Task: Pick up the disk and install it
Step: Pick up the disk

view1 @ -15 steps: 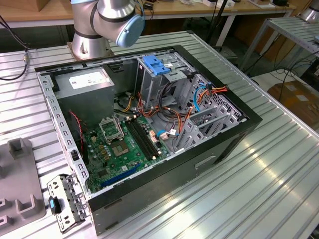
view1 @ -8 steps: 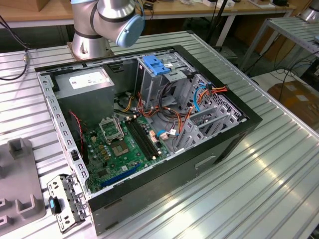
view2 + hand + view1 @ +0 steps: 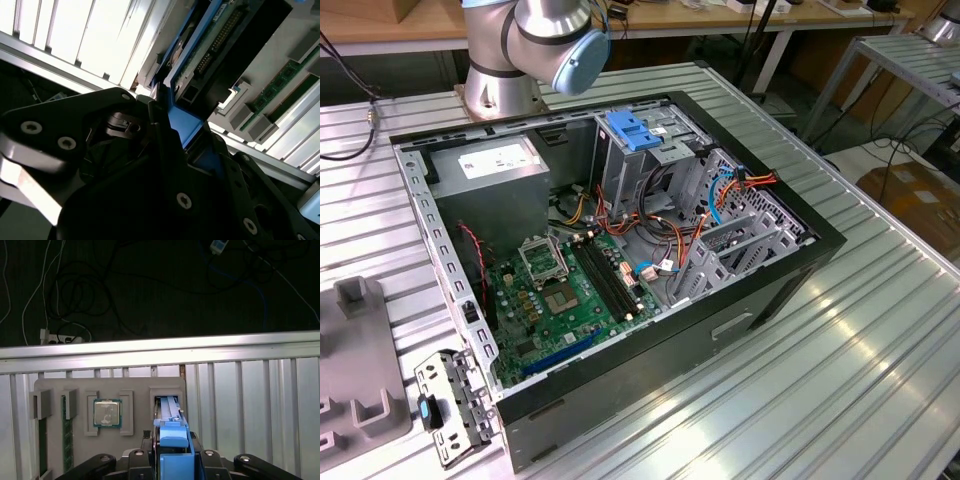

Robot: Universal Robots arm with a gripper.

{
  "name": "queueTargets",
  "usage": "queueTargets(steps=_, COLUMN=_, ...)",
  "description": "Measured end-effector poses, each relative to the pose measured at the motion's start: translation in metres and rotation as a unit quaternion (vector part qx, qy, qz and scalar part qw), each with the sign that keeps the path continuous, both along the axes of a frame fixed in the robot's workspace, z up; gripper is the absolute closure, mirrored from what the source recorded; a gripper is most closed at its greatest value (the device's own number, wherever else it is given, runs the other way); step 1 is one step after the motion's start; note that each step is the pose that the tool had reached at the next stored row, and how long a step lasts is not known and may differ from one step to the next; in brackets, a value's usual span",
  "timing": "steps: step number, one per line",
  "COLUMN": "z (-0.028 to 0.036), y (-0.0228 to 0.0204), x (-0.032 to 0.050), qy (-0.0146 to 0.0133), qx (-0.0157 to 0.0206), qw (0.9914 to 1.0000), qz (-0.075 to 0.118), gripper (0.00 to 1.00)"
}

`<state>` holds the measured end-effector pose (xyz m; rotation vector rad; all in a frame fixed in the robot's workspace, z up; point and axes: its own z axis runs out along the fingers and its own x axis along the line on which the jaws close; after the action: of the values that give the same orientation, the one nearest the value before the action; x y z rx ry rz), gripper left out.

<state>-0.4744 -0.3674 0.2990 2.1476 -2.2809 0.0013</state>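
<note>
On your ribbed aluminium worktop [image 3: 250, 405], the grey moulded tray [image 3: 135, 385] holds the flat silver-grey disk [image 3: 174, 442] on edge in a slot. Your black end effector [image 3: 175, 467] pinches its blue plastic carrier between the fingers.

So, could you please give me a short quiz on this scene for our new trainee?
1. True or false: the black claw is shut on the blue-framed silver-grey metal disk.
2. In the first wrist view, what sits in the grey plastic tray beside the disk? A) a square green-edged processor chip B) a fan C) a screwdriver
3. Fill in: in the exterior view, the open black computer case lies on a ribbed ___ table.
Key: 1 true; 2 A; 3 metal.
</note>
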Motion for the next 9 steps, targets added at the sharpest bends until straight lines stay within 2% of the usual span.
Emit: queueTargets(steps=9, z=-0.0006, y=0.0, x=0.0, qy=0.0, qx=0.0, qw=0.99998, qz=-0.007, gripper=0.63)
